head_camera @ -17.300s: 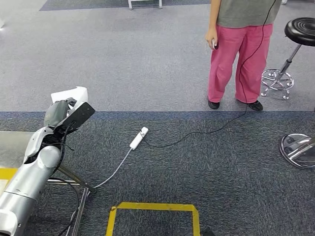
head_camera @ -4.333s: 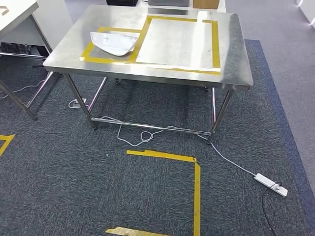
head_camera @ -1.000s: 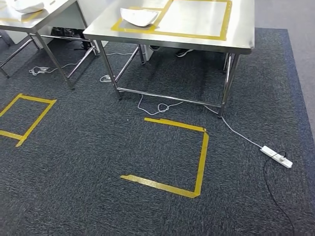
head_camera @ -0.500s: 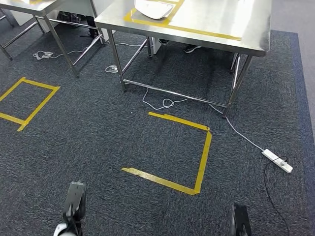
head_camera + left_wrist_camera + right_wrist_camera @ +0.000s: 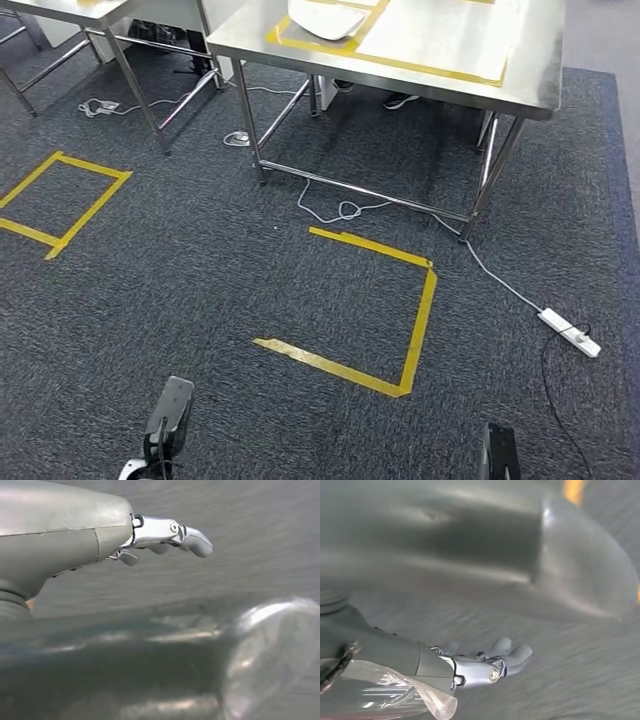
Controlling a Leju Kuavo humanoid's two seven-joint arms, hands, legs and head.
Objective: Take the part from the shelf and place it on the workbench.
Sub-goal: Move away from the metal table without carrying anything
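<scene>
White part (image 5: pixel 327 18) on workbench (image 5: pixel 528 85), cut off by frame edge.

A smooth grey cover and silver screwed finger links were seen on the left hand (image 5: pixel 158 535); the right hand (image 5: pixel 486 662) was darker grey.

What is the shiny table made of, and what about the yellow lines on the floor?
The table looks like brushed stainless steel: silver-grey, with soft glare on top and thin metal legs. The yellow lines look like sticky tape pressed onto the dark carpet, flat with worn, scuffed edges. The carpet seems to be a speckled woven fabric.
</scene>
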